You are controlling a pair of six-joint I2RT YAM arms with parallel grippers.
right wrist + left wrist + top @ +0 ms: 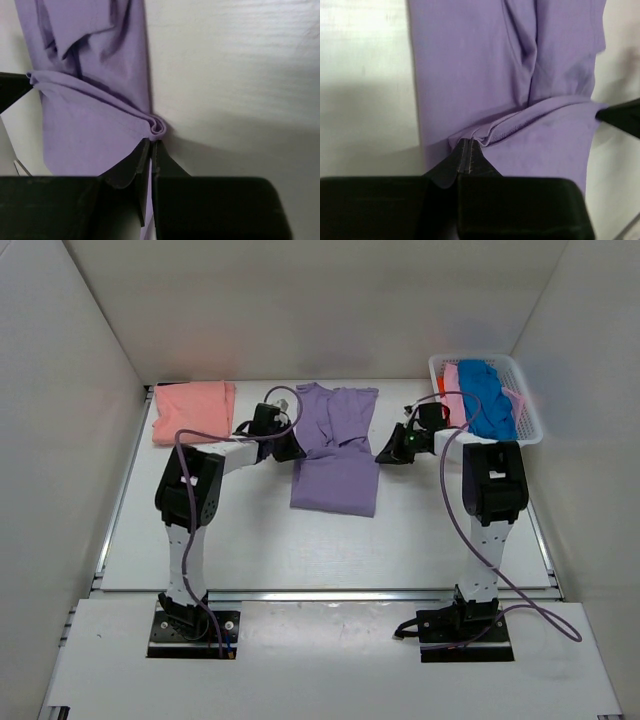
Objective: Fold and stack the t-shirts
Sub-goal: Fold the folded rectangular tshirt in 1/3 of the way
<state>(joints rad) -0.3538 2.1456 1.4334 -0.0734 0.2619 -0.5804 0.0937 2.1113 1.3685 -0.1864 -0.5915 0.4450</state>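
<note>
A lavender-purple t-shirt lies lengthwise in the middle of the table, folded into a narrow strip with a fold ridge across its middle. My left gripper is shut on the shirt's left edge at that ridge. Opposite it, my right gripper is shut on the right edge, where the cloth bunches into a small roll. A folded salmon-pink t-shirt rests flat at the back left. Blue and pink t-shirts fill the white basket.
The white lattice basket stands at the back right, close behind my right arm. White walls enclose the table on three sides. Purple cables loop from both arms. Bare tabletop lies in front of the purple shirt.
</note>
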